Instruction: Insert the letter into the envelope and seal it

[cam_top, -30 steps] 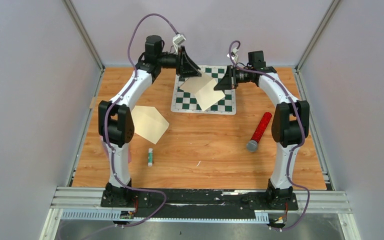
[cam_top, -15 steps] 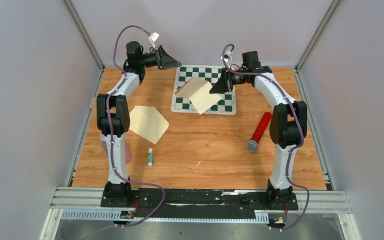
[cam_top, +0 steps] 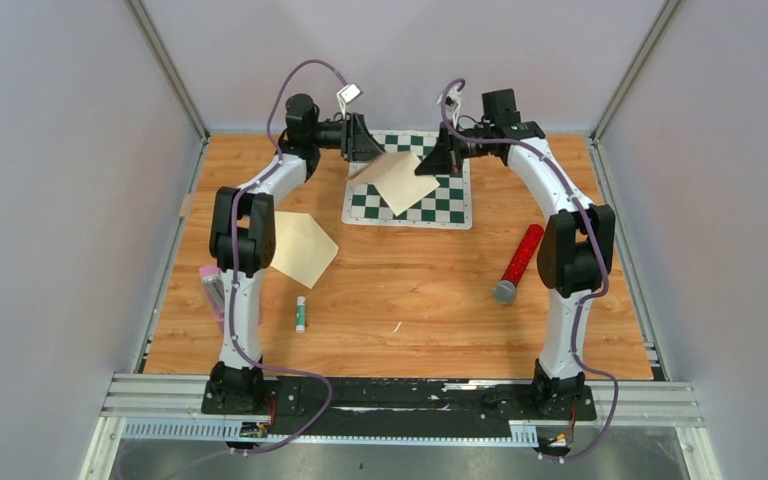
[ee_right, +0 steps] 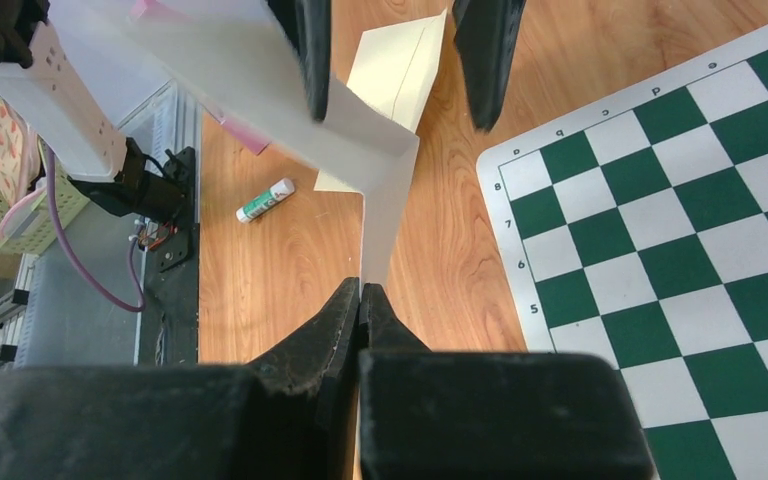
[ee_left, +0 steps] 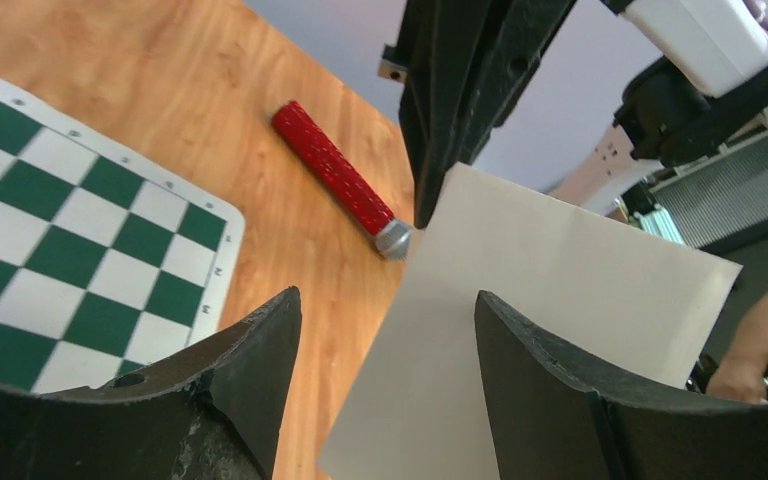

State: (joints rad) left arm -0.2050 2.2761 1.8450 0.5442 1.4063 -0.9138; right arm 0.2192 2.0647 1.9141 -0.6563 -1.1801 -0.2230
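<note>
The letter (cam_top: 401,178) is an off-white sheet held in the air above the chessboard (cam_top: 440,206), bent along a crease. My right gripper (cam_top: 439,160) is shut on its right edge; the right wrist view shows the pads (ee_right: 345,305) pinching the sheet (ee_right: 385,200). My left gripper (cam_top: 364,150) is open at the letter's left end. In the left wrist view the sheet (ee_left: 560,290) hangs just beyond the spread fingers (ee_left: 260,350), apparently untouched. The cream envelope (cam_top: 300,247) lies flat on the table at the left, flap open, also seen in the right wrist view (ee_right: 400,70).
A red cylinder with a grey cap (cam_top: 518,263) lies on the wood to the right of the board. A green-and-white glue stick (cam_top: 301,314) lies near the front left. A pink object (cam_top: 210,285) sits by the left arm. Grey walls enclose the table.
My left gripper swung away to the left, then came back to the letter's left end. My right gripper has raised the letter and carried it slightly toward the back.
</note>
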